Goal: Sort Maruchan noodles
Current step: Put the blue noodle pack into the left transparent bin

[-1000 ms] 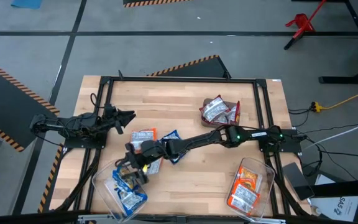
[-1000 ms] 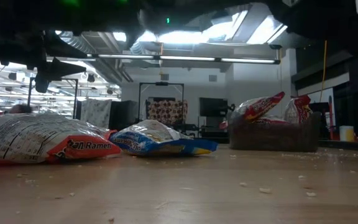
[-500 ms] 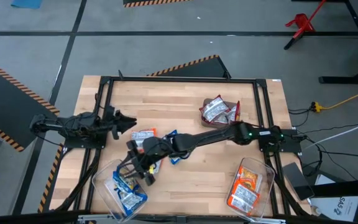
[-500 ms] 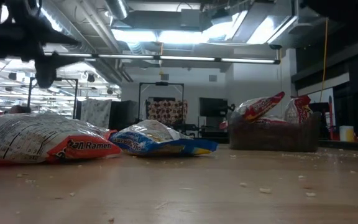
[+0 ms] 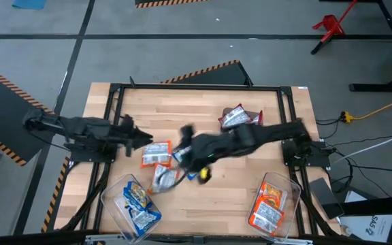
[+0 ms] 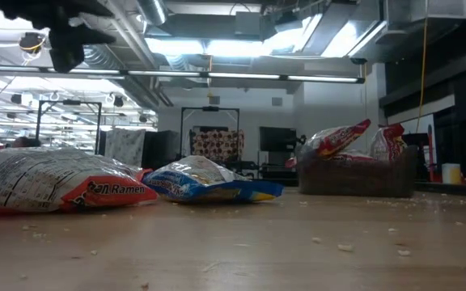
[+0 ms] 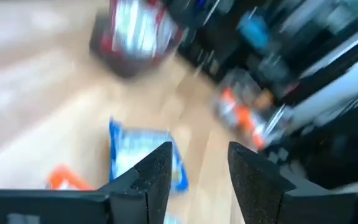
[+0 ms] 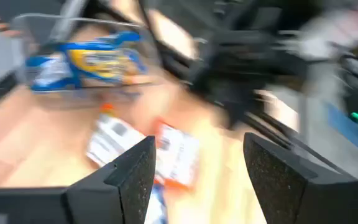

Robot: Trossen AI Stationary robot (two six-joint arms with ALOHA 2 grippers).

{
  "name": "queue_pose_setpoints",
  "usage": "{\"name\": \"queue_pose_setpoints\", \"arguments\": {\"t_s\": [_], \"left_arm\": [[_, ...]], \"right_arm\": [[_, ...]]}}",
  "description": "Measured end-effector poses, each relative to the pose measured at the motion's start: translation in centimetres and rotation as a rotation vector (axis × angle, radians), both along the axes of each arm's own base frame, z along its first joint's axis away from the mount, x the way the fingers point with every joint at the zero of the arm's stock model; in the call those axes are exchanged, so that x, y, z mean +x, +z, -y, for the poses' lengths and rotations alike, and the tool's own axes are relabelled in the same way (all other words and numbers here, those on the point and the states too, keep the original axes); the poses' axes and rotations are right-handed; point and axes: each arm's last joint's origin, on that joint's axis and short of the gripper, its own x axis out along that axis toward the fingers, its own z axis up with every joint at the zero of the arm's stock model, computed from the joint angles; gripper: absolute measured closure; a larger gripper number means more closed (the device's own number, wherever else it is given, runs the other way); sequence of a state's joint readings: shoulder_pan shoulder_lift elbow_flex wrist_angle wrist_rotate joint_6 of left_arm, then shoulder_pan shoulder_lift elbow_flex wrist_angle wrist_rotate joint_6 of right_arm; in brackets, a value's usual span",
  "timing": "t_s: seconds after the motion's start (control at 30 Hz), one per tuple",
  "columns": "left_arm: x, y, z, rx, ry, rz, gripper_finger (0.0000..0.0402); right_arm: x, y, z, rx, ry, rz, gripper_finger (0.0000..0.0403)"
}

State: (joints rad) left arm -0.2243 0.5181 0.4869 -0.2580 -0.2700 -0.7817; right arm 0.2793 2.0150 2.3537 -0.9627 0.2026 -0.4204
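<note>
Pulled back from the near-left bin, the right gripper now sits over the middle of the table, its arm swinging toward the right; a second ago it hung over that bin's rim. Judging by the blue-and-yellow packets now lying in the bin, a drop there looks done — one more blue packet sorted. The left gripper has risen a little, still waiting at the left beside the loose packets.

Loose Maruchan noodles remain mid-table: an orange-accented packet, a white-faced one just nearer, and a blue packet partly under the right arm. Red packets fill the dark box at the far right; orange ones lie in the near-right bin.

Right fingers stand spread with nothing between them — empty. Left fingers are also apart, holding nothing, aimed at the blue packet beyond. Probably the left arm picks next.
</note>
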Motion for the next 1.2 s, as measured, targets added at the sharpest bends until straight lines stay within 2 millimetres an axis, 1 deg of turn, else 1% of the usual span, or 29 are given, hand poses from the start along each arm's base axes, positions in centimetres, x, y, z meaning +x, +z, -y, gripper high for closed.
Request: {"name": "queue_pose_setpoints", "arguments": {"t_s": [0.07,0.17,0.27,0.33,0.37,0.43,0.57,0.67,0.83,1.03,1.2], "left_arm": [[1.6,0.2,0.8,-0.023,-0.045,-0.101,0.0261],[4.1,0.4,2.5,-0.036,-0.109,-0.220,0.0289],[6.3,0.7,4.7,-0.011,-0.174,-0.290,0.0332],[7.4,1.2,6.3,0.019,-0.204,-0.325,0.0367],[7.8,1.3,7.1,0.045,-0.211,-0.352,0.0384],[8.0,1.3,8.5,0.090,-0.200,-0.432,0.0395],[7.3,0.4,10.8,0.127,-0.132,-0.592,0.0400],[6.4,-0.4,12.6,0.095,-0.114,-0.625,0.0401],[5.0,-1.4,15.1,0.020,-0.093,-0.646,0.0401],[3.1,-2.4,17.2,-0.093,-0.069,-0.715,0.0401],[1.1,-2.8,18.1,-0.183,-0.038,-0.810,0.0401]], "right_arm": [[-2.5,2.4,0.4,-0.007,-0.083,0.039,0.0175],[-5.7,4.8,0.2,-0.002,-0.162,0.088,0.0175],[-8.2,6.4,-0.1,0.024,-0.204,0.124,0.0175],[-9.8,7.4,-0.1,0.049,-0.223,0.148,0.0175],[-10.5,7.7,-0.2,0.061,-0.232,0.151,0.0175],[-11.5,8.0,-0.5,0.075,-0.240,0.143,0.0175],[-12.4,7.5,-1.3,0.084,-0.255,0.098,0.0175],[-13.0,7.2,-1.8,0.070,-0.257,0.062,0.0175],[-13.3,6.9,-2.4,0.061,-0.245,0.037,0.0175],[-13.3,6.9,-2.4,0.079,-0.264,0.040,0.0175],[-13.3,6.8,-2.3,0.073,-0.267,0.028,0.0175]]}}
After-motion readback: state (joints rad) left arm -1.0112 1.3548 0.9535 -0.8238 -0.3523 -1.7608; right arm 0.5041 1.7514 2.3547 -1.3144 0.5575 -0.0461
